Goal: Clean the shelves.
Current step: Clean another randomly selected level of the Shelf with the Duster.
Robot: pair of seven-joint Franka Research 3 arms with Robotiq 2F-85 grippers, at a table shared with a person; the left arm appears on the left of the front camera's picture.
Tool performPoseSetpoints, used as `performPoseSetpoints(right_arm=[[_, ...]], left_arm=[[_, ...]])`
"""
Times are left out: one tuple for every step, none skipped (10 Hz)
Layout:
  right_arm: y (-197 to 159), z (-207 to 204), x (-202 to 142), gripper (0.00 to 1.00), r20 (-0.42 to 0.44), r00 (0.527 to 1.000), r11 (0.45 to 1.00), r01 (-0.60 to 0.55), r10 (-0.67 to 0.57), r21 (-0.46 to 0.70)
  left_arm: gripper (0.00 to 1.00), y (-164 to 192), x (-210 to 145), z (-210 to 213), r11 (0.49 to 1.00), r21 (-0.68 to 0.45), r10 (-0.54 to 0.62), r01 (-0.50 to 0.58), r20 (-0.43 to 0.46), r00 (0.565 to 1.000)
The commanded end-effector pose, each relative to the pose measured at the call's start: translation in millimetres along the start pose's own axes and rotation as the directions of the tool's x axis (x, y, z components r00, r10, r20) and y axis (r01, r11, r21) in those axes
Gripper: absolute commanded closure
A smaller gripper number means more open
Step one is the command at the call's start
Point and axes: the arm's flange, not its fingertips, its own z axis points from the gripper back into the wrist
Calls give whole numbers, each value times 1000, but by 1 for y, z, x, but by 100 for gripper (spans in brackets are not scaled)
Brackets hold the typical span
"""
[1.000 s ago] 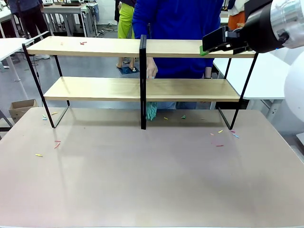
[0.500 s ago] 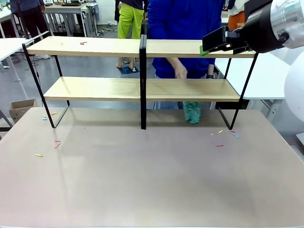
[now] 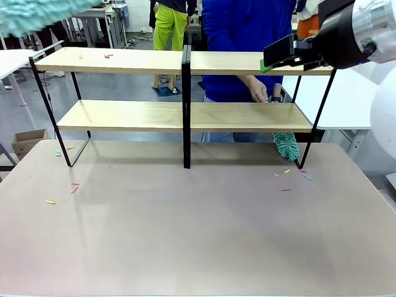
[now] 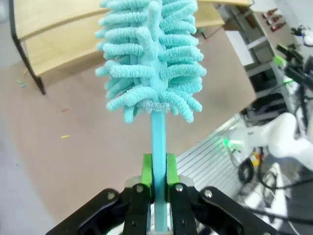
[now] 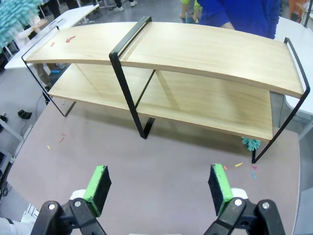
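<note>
Shelves (image 5: 195, 49) stand well beyond the spread right gripper (image 5: 159, 188).

On the brown tabletop (image 3: 198, 235) we see small coloured scraps (image 3: 286, 180) at its right and more scraps (image 3: 73, 186) at its left. A cardboard box (image 3: 27, 141) sits on the floor. Beyond, a white table (image 3: 352, 99) stands at right.
</note>
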Motion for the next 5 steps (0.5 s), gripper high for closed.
performPoseSetpoints(right_arm=[[0,0,1,0,1,1000,1000,3,-3,3],[0,0,1,0,1,1000,1000,3,-3,3],[0,0,1,0,1,1000,1000,3,-3,3],[0,0,1,0,1,1000,1000,3,-3,3],[0,0,1,0,1,1000,1000,3,-3,3]], left_arm=[[87,-13,35,-37,981,132,144,-142,-6,990],[87,-17,45,-63,972,169,174,-164,-50,983],[87,-22,55,-90,956,225,200,-190,-23,980],[87,-26,63,-116,935,288,216,-206,-1,976],[87,-28,66,-139,926,332,200,-180,-28,979]])
